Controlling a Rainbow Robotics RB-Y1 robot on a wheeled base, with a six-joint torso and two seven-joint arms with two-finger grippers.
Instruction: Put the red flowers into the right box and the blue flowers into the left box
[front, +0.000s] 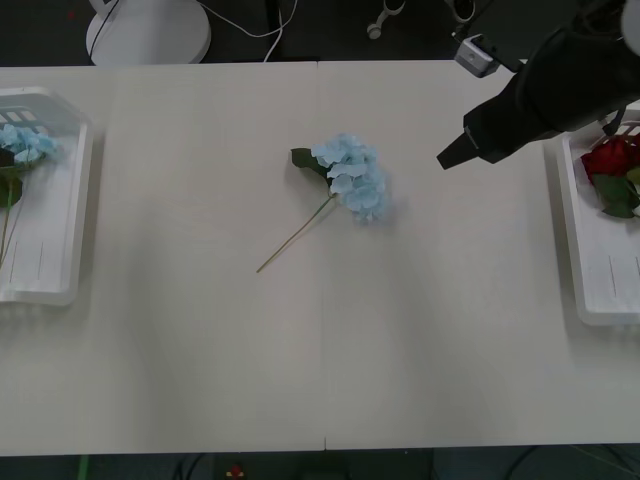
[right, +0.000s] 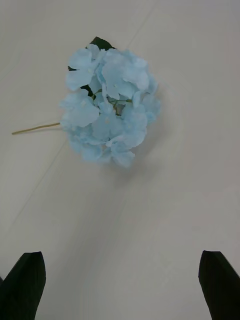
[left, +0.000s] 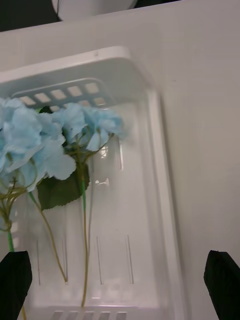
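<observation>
The left box (front: 60, 200) already holds blue flowers (left: 55, 140), at least two stems countable, with the left gripper (left: 120, 287) hovering above it, fingers spread and empty. One blue flower (front: 352, 178) remains on the table (front: 200, 360), well right of that box. Farther right, the spread, empty right gripper (right: 120, 287) faces it; red flowers (front: 610, 160), too bunched to count, lie in the right box (front: 600, 290).
</observation>
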